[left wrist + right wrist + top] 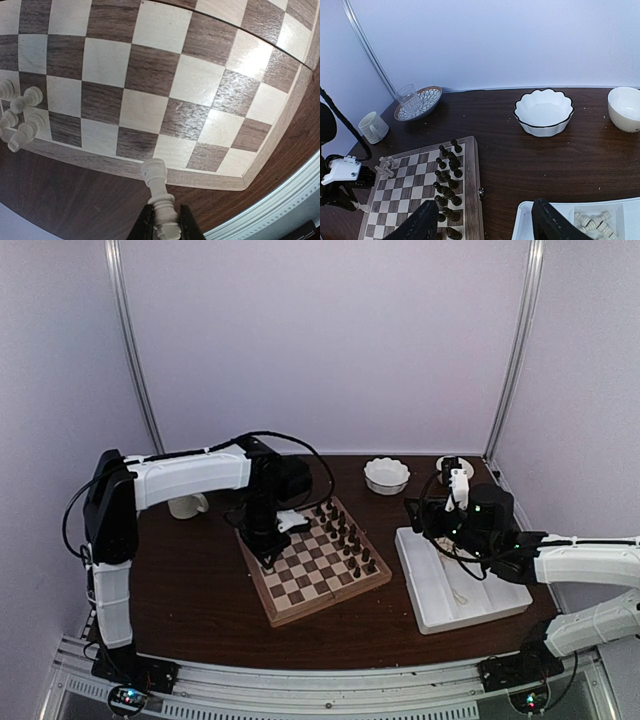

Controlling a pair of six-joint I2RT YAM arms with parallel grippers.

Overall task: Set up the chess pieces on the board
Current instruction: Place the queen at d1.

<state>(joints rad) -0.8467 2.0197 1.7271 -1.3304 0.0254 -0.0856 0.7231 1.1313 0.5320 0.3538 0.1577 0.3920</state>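
- Dark tabletop [75, 200] lies under your left gripper [162, 222], which is clamped on one cream chess piece [159, 192] at the board's [150, 75] rim.
- A few cream pieces [20, 117] cluster on squares to its left, and dark pieces [447, 185] line the opposite side.
- Your right gripper [485, 220] gapes empty over the tray [615, 201], where more cream pieces [592, 222] wait. Most of the setup remains, by my reading.

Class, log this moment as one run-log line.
left gripper shut on white piece | right gripper open near tray | board partly set
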